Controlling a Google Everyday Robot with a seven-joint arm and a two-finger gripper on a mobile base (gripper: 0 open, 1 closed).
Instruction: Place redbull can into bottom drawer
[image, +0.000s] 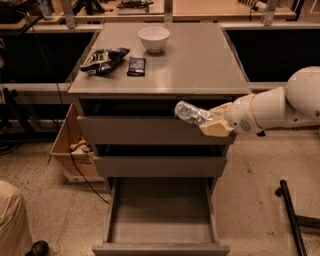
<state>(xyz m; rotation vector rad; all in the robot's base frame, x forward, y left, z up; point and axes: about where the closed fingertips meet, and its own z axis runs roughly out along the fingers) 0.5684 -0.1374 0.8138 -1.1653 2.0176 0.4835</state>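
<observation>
while the gripper (210, 121) hangs at centre right of the frame, in front of the top drawer (135, 131), its fingers are clamped on one end of the can (191, 113), which tilts sideways in the air. the bottom drawer (160, 220) stands open at lower centre. the can looks light, thin-walled and slick, so a grip across its middle seems safest.

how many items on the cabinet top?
3: white bowl at back, snack bag left, black packet beside it. The gripper holds the redbull can in front of the top drawer.
</observation>
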